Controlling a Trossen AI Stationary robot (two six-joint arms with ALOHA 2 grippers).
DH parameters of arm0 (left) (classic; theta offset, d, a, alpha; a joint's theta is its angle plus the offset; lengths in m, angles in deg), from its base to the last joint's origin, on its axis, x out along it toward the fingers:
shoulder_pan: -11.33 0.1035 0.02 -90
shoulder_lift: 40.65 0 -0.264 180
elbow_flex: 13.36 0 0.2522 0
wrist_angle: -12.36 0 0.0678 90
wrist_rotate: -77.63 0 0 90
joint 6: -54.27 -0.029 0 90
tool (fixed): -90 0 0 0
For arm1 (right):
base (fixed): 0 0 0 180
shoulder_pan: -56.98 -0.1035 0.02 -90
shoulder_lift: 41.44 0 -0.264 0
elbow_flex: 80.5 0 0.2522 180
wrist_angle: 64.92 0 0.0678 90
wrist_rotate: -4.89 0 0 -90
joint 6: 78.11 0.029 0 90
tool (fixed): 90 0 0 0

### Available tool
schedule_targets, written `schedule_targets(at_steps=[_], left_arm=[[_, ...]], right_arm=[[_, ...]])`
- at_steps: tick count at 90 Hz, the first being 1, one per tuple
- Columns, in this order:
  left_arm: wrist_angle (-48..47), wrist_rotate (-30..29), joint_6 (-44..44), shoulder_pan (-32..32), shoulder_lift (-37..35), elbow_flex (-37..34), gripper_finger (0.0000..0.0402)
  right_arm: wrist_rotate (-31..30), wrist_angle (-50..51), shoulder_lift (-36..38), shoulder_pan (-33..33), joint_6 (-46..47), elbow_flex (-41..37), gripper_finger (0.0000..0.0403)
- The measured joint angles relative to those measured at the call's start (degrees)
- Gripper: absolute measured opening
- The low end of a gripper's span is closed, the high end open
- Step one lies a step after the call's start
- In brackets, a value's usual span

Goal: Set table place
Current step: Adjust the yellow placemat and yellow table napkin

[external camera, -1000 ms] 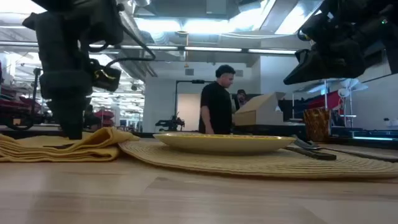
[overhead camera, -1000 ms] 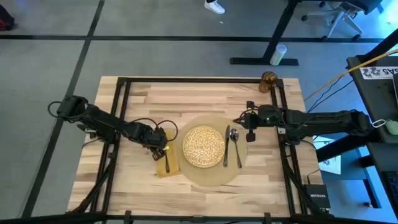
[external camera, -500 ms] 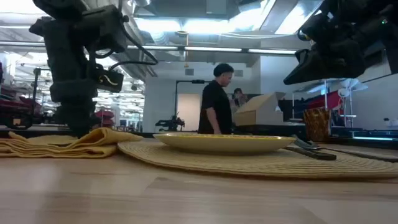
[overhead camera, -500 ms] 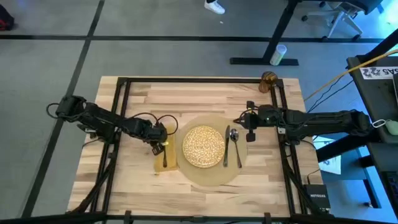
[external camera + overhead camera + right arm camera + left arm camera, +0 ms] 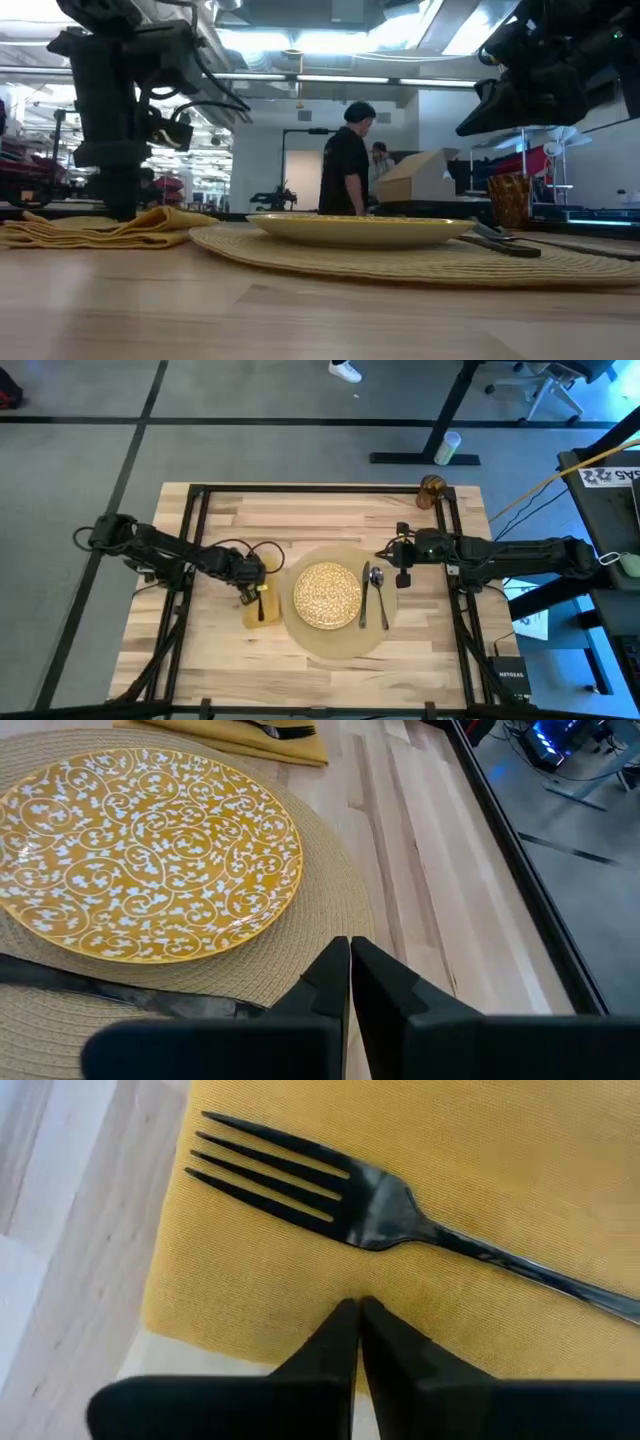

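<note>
Mostly laid out on the worktop (image 5: 220, 520): placemat (image 5: 340, 643) central, plate (image 5: 327, 595) upon it, spoon (image 5: 378, 596) and knife (image 5: 366, 596) just beside the plate on the mat. Napkin (image 5: 257, 608) left of the mat, touching its edge, fork (image 5: 400, 1215) lying across it. Left tool (image 5: 358, 1312) pressed narrow, tips together at the napkin's edge, holding nothing. Right tool (image 5: 349, 952) likewise closed and empty, hovering above the mat by the cutlery. Amber glass (image 5: 431, 489) parked at the far right corner, well apart from the setting; probably the last piece to bring in.
</note>
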Motion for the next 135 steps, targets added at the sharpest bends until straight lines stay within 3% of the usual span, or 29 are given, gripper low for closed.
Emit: schedule_targets(at_steps=[26, 45, 59, 99, 135], left_arm=[[1.0, 2.3, 6.3, -4.7, -6.6, 0.1, 0.0], [8.2, 4.5, 10.8, -10.3, -6.8, 0.2, 0.0], [6.6, 3.9, 13.7, -12.7, -5.5, 0.2, 0.0], [3.2, 3.5, 15.5, -14.2, 2.3, 0.5, 0.0], [-0.8, 2.8, 15.5, -14.1, 0.2, 0.2, 0.0]], right_arm=[[0.0, 0.0, 0.0, 0.0, 0.0, 0.0, 0.0], [0.0, 0.0, 0.0, 0.0, 0.0, 0.0, 0.0], [0.0, 0.0, 0.0, 0.0, 0.0, 0.0, 0.0], [0.0, 0.0, 0.0, 0.0, 0.0, 0.0, 0.0], [0.0, 0.0, 0.0, 0.0, 0.0, 0.0, 0.0]])
